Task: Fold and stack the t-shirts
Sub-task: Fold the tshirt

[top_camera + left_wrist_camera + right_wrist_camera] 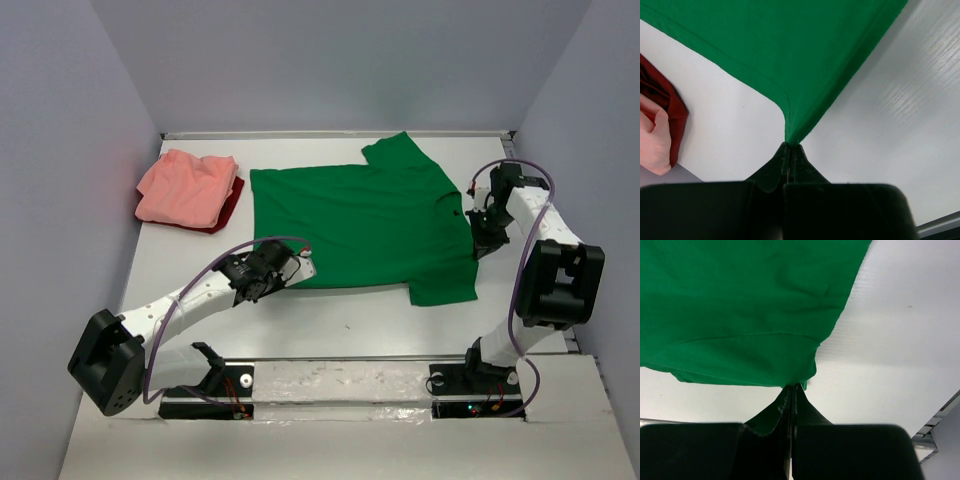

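Two soft things sit in a pile at the far left of the counter (340, 320). A folded pink shirt (185, 187) is on top. A dark red cloth (230, 208) lies under it, and only a thin edge peeks out, so its shape is hard to tell. In the left wrist view the pile is cut off by the side of the picture.

Just right of the pile, the green shirt (360, 225) lies spread flat in the middle of the counter. One sleeve points to the far wall and the other lies at the near right.

The left claw (790, 147) is at the shirt's near left corner. Its two fingers are pressed together and clamped on that corner. The cloth is pulled into a thin point that goes in between the tips. The bit inside the pinch is hidden.

The right claw (794, 386) is at the shirt's right side. Its fingers are together too, clamped on the green edge. From above, its dark tips are hard to pick out against the arm. Up close the green cloth fills most of the view, so I cannot tell which part of the shirt it grips.
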`<state>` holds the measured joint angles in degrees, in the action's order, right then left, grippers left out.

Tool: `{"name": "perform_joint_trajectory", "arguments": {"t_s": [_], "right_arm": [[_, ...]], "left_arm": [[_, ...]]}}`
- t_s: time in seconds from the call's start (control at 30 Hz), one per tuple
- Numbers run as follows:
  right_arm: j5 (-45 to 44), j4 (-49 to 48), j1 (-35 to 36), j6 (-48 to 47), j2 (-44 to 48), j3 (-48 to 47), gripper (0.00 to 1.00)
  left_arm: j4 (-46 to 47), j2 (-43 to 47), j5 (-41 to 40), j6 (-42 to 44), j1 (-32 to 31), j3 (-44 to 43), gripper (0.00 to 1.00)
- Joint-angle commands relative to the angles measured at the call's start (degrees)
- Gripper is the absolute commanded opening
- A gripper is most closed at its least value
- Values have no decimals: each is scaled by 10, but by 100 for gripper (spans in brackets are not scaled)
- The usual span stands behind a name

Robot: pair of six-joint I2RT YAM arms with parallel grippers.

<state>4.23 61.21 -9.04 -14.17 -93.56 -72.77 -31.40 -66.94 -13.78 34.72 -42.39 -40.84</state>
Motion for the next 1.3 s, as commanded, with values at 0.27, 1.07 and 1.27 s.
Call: {"name": "perform_joint_trajectory", "arguments": {"t_s": [0.27, 1.07, 1.27], "right_arm": [[15, -5, -4, 10, -65, -69, 0], [30, 6, -4, 25, -160, -177, 0], [33, 8, -4, 25, -188, -200, 0]], "left_arm": [[6, 2, -10, -6, -2, 12, 0], [110, -86, -99, 1, 15, -18, 0], [118, -100, -99, 3, 20, -16, 0]]}}
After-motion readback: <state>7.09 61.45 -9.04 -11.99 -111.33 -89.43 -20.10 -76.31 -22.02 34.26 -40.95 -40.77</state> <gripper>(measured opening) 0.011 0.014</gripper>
